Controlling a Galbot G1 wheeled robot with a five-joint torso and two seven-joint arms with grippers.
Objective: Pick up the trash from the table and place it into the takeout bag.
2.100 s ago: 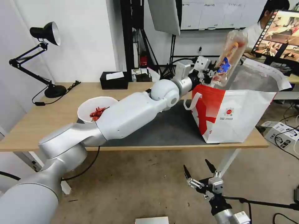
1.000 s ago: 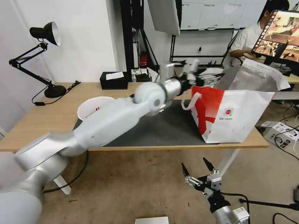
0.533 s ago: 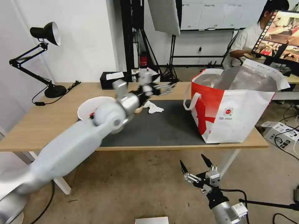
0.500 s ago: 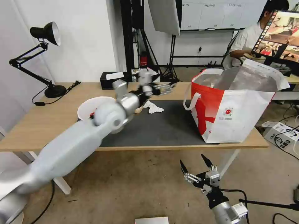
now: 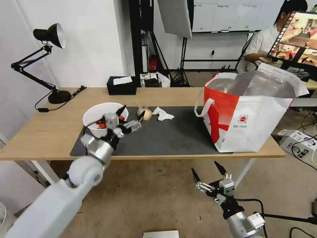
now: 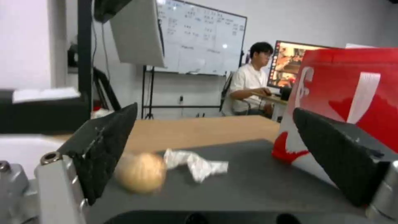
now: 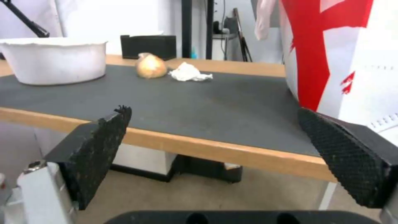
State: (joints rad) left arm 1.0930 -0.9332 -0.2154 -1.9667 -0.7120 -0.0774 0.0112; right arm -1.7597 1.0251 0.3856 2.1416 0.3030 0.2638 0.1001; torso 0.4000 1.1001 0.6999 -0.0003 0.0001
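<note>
Pulled back from bag [image 5: 251, 115]: left gripper [image 5: 131, 116], spread, empty, beside bowl [image 5: 99, 114], lump [image 5: 147, 114] at 3 o'clock. Right gripper [image 5: 207, 172] spread in front of table [image 5: 39, 132].

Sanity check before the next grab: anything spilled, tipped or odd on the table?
Nothing stands out. The white round bowl of red shell scraps sits upright on the dark grey mat, with the beige round lump and crumpled white tissue beside it. The white-and-red takeout bag stands open. Left pincer hovers open by the bowl.

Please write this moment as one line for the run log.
left hand: open, over mat beside bowl | right hand: open, in front of table | lump, tissue: on mat | bag: upright
</note>
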